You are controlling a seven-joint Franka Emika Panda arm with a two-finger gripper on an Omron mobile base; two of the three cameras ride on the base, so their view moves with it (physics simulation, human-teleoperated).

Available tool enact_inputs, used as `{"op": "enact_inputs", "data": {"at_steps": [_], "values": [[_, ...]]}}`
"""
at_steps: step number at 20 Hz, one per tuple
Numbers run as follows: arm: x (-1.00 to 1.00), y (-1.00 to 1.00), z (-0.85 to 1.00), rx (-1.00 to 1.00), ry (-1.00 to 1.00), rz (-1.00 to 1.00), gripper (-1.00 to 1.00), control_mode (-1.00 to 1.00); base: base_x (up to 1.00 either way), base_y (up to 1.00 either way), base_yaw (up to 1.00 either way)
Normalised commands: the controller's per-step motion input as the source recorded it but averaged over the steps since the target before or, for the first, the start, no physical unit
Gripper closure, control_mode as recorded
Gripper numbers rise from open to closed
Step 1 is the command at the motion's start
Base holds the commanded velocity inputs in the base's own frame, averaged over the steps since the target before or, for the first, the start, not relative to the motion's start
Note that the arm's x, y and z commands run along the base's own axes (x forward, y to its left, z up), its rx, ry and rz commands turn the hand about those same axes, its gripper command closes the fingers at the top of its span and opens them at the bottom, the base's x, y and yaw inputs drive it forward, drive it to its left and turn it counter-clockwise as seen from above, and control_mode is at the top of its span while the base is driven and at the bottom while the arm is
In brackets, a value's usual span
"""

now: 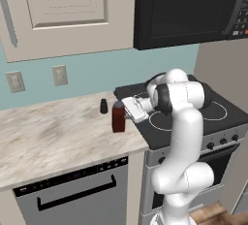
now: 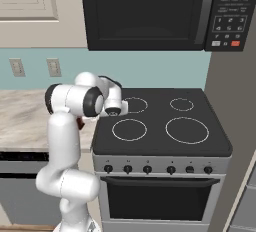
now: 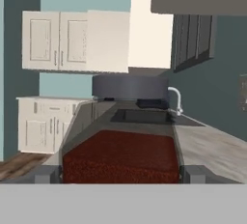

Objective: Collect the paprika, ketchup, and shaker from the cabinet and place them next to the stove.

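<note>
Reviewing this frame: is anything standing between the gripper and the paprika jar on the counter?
Nothing visible does. The gripper is closed on the paprika, which stands on the counter at the stove edge. The hand view shows the jar between the finger tips. The shaker stands apart, on the jar's far side.

A: Light is even and fairly bright, flat rendered light with no clear source. No hard glare anywhere.

B: Shadows?

A: Soft and faint. The jar [image 1: 118,117] in the pincer [image 1: 131,116] casts barely any shade on the surface [image 1: 53,132]. The stove [image 2: 165,126] glass beside the pincer stays matt black, white rings crisp.

B: Sharpness?

A: Both base views are a little soft and pixelled along edges, but nothing is out of focus. In the hand view the red mass between the fingertips [image 3: 47,175] is grainy and blurred, very close; the far cupboards [image 3: 58,39] look soft too.

B: Distortion?

A: Straight lines stay straight at the edges.
</note>
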Motion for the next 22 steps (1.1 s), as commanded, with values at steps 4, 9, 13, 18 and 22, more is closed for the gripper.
{"op": "enact_inputs", "data": {"at_steps": [4,9,13,18,22], "values": [[0.29,0.0,-0.14,0.0,0.0,0.0,1.0,-1.0,0.0,0.0,0.0],[0.29,0.0,-0.21,0.0,0.0,0.0,1.0,-1.0,0.0,0.0,0.0],[0.05,0.06,-0.29,0.0,0.0,0.0,1.0,-1.0,0.0,0.0,0.0],[0.0,0.11,-0.3,0.0,0.0,0.0,1.0,-1.0,0.0,0.0,0.0],[0.0,0.11,-0.26,0.0,-0.02,0.0,-1.0,-1.0,0.0,0.0,0.0]]}}
